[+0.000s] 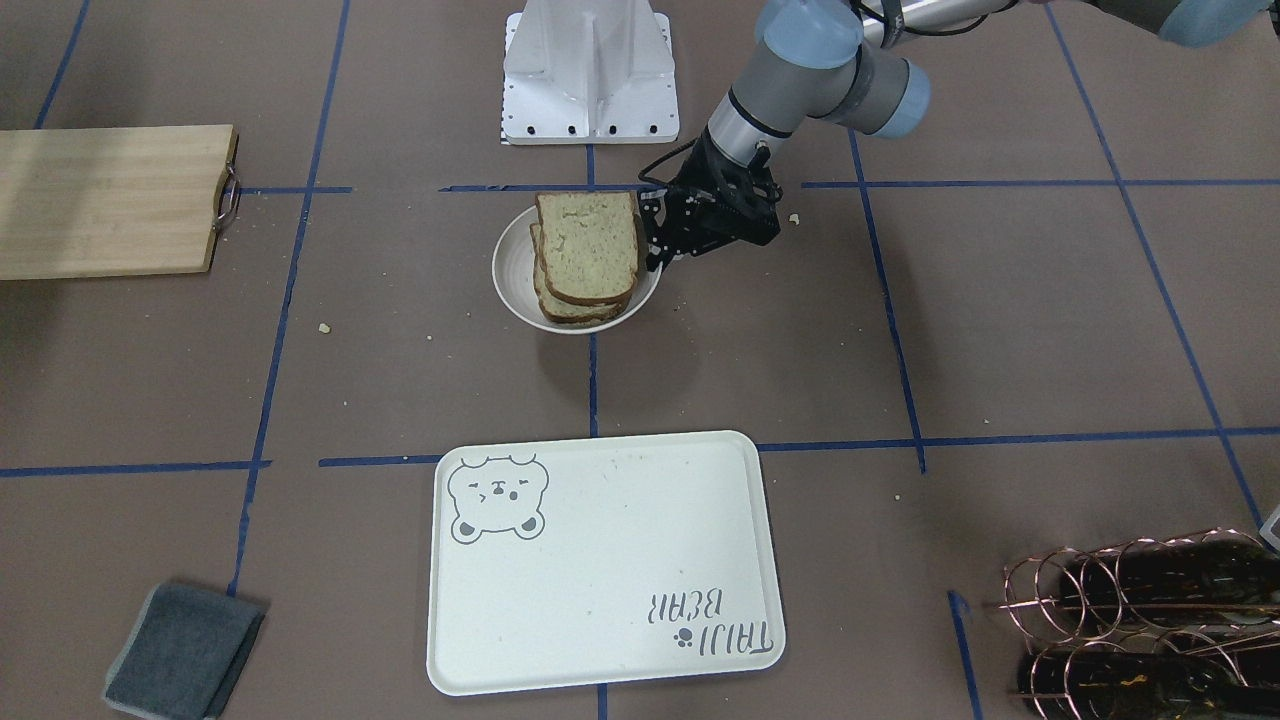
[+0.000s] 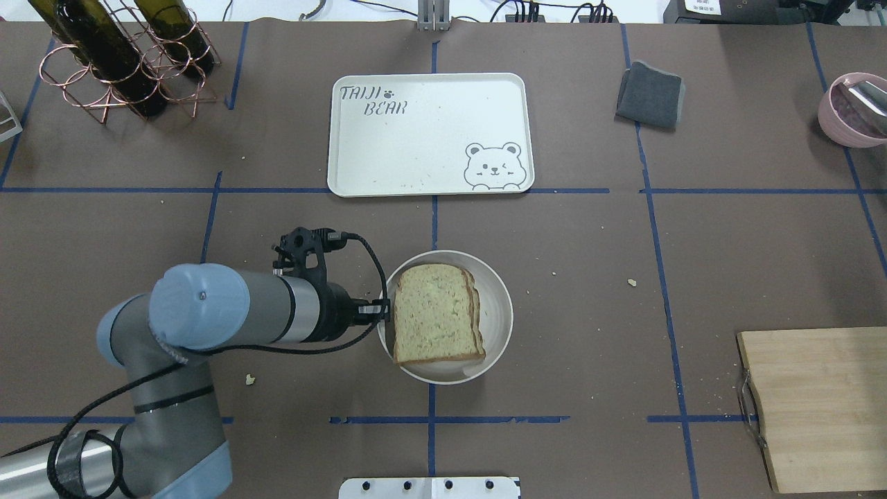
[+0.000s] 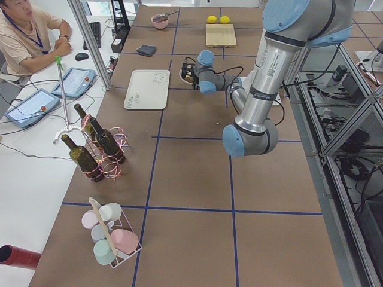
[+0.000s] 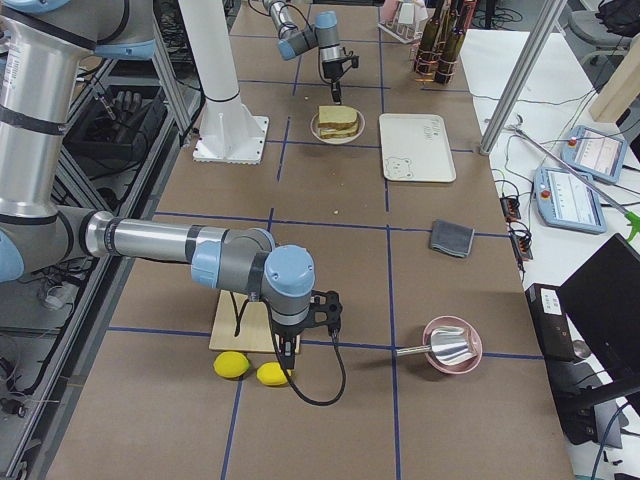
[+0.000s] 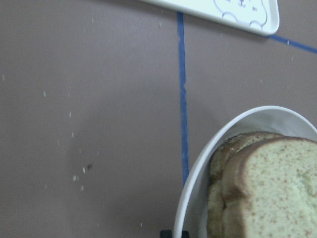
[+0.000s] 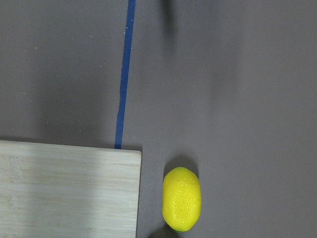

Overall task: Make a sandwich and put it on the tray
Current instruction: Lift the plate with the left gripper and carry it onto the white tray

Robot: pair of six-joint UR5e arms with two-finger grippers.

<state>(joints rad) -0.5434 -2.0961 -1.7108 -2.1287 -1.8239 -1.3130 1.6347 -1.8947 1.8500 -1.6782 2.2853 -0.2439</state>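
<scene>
Since the sandwich (image 2: 436, 315) sits stacked and askew inside the white bowl (image 2: 502, 305), mid-desk toward the robot's edge, the left gripper (image 2: 380, 310) should probably close on the bowl's rim, keeping both slices inside, so nothing slides apart before the lift toward the tray (image 2: 416, 145) at the far edge. It hangs at the bowl's rim, just beside the sandwich on the side toward the desk's left end; whether its jaws are spread is unclear.
</scene>
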